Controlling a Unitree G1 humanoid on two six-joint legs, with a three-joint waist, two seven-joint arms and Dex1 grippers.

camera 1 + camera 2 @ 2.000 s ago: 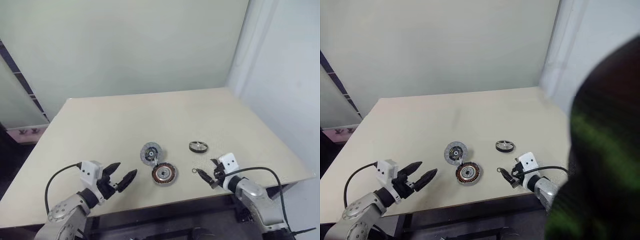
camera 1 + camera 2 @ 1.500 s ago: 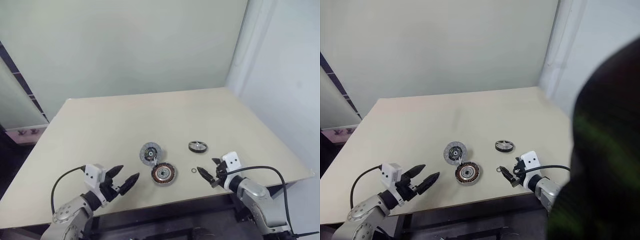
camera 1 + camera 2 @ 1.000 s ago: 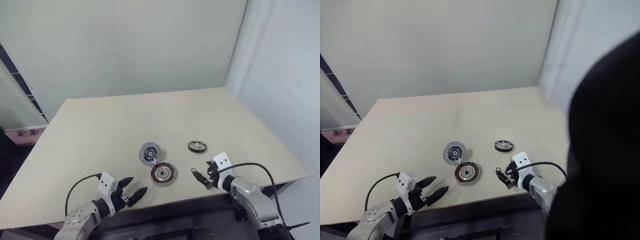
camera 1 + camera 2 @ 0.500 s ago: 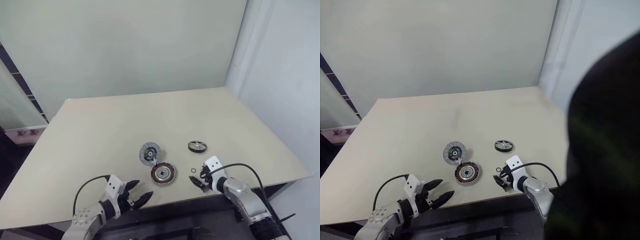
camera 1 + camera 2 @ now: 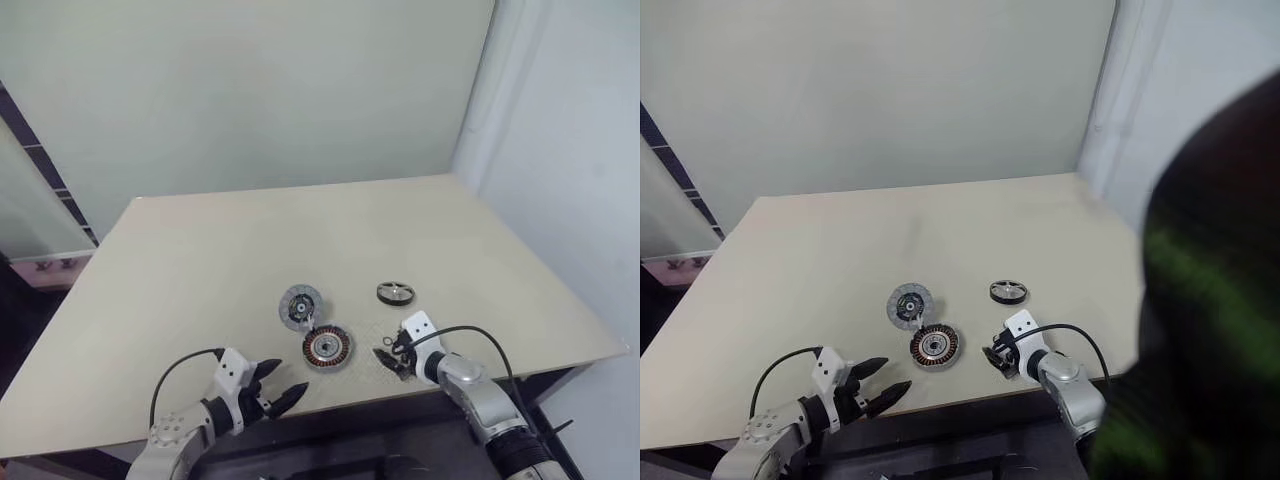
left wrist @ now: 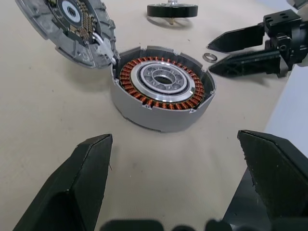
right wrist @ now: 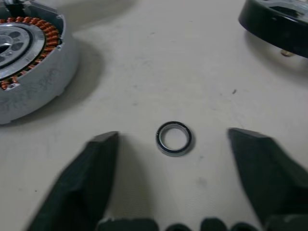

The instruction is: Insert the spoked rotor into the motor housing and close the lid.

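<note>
While your right pincer (image 7: 173, 139) sits low over the pale worktop (image 5: 200, 260), its two black fingers (image 7: 86, 187) stand spread with a small metal ring (image 7: 173, 138) lying flat on the surface between them, touched by neither. You can see the same ring from the left wrist camera, just beside the tips of that right pincer. The motor housing (image 6: 162, 86) rests open on the worktop near the front edge, its copper-coloured windings circling a silvery centre, and it lies between your two arms, with the right pincer close on one side of it. Touching the housing's far rim is the lid (image 6: 67, 24), tilted up on edge against it with its inner face showing; from the head cameras it reads as a grey disc (image 5: 300, 306) just beyond the housing. The spoked rotor (image 5: 396, 292) lies by itself further back and towards your right, apart from both housing and lid, and beyond the right pincer; its dark rim shows in the right wrist camera, though the spokes are hard to make out there. Your left pincer (image 5: 283, 385) hangs near the front edge of the worktop, fingers (image 6: 82, 178) spread wide and empty, pointing towards the housing but well short of it.
</note>
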